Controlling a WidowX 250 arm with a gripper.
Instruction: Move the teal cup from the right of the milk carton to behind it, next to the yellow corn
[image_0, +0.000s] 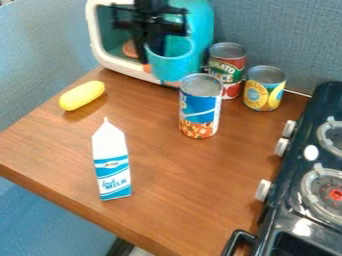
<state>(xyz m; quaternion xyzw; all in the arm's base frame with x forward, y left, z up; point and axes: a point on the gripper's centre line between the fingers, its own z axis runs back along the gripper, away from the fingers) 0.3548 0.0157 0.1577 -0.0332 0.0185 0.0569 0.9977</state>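
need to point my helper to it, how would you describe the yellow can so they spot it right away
Start at the black stove on the right and look just left of its far end, where three cans stand. It is the one nearest the stove. Its mostly yellow label sets it apart from the red and green can and the blue-labelled can.

Cam's looking down at a slant, fairly close, facing wall (287, 35) across tbl. (174, 175), catching part of stove (284, 215) at R.
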